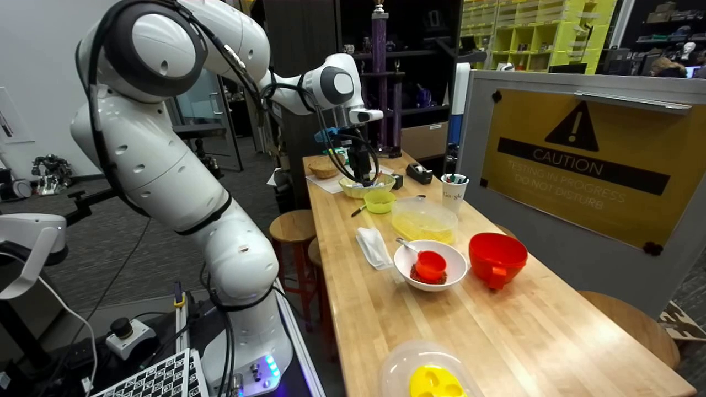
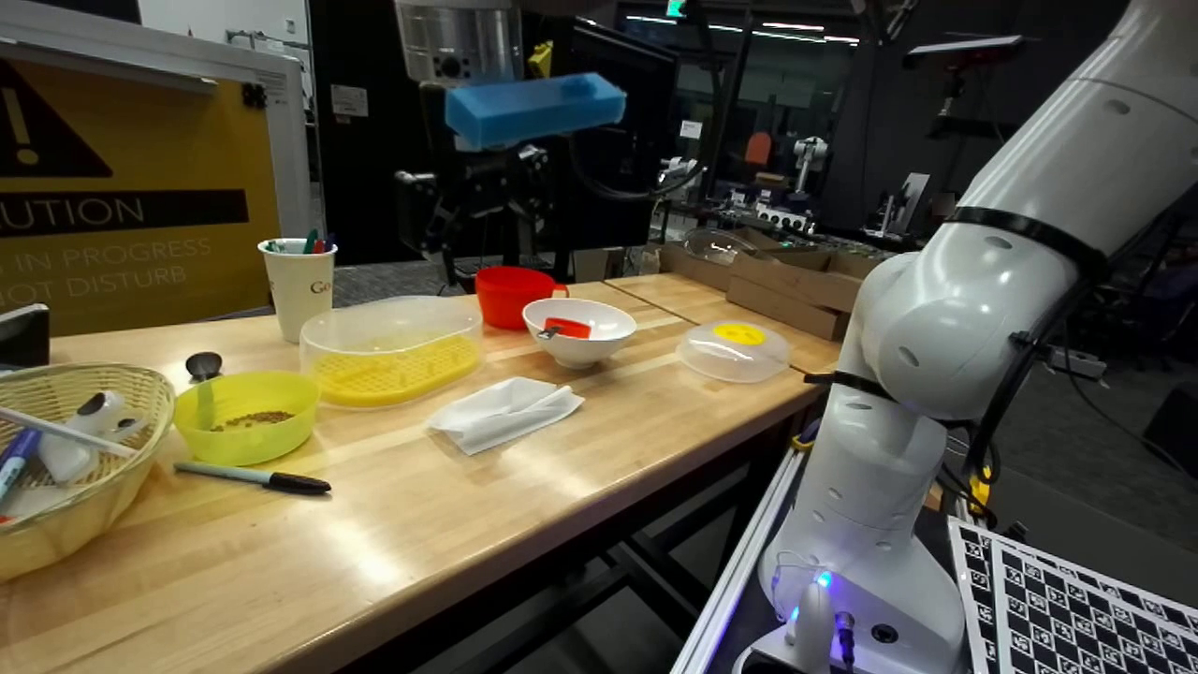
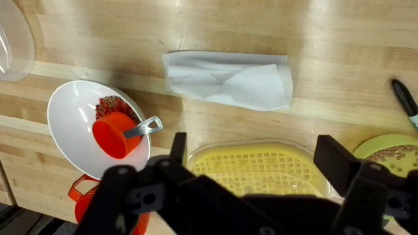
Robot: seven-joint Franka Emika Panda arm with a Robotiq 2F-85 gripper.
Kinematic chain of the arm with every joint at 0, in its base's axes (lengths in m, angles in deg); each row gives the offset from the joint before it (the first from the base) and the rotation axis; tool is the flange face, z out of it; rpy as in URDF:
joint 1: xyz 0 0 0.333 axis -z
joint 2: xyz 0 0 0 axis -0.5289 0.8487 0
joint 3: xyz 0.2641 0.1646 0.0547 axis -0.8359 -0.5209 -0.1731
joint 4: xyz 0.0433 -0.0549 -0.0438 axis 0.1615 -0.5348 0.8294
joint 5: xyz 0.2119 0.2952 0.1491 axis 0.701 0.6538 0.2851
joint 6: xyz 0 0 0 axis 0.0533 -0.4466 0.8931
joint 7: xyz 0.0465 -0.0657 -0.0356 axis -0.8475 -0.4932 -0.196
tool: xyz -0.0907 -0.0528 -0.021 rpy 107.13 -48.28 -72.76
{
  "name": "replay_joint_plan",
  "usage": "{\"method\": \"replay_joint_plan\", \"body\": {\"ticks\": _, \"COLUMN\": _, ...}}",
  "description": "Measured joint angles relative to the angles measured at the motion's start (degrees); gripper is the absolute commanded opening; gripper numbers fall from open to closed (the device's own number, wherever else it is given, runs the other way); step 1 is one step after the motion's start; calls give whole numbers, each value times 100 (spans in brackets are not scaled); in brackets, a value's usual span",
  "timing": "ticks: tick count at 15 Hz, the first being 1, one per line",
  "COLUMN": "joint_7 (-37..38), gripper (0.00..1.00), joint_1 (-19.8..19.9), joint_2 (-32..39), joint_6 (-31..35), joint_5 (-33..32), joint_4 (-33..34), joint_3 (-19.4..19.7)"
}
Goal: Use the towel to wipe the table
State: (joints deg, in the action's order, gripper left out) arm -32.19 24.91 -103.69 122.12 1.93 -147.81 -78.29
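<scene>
The Robotiq gripper (image 3: 252,143) is hovering above the butcher-block table (image 3: 248,23), its released fingers standing wide apart. In the wrist view, a folded white towel (image 3: 228,81) is lying on the table past the fingertips, outside the gap between them.

1. The table (image 2: 412,515) was wood, smooth and glossy.
2. The towel (image 3: 228,81) looked matt and creased, cloth or paper.
3. The white bowl (image 3: 72,120) was smooth, glossy.
4. The scoop (image 3: 111,140) looked like plastic, its handle (image 3: 143,128) shiny metal.
5. The basket (image 2: 103,505) was rough weave.
6. The tub (image 2: 402,328) was clear, shiny plastic.
7. The gripper (image 3: 253,148) looked matt.
</scene>
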Motion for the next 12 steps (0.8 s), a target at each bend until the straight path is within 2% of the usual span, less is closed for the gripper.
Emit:
{"method": "replay_joint_plan", "body": {"ticks": 5, "joint_7": 276, "gripper": 100, "joint_1": -278, "joint_2": -143, "joint_6": 94, "joint_5": 220, "joint_4": -307, "joint_3": -50}}
{"method": "replay_joint_plan", "body": {"ticks": 12, "joint_7": 197, "gripper": 100, "joint_1": -238, "joint_2": -130, "joint_6": 915, "joint_5": 37, "joint_4": -785, "joint_3": 47}}
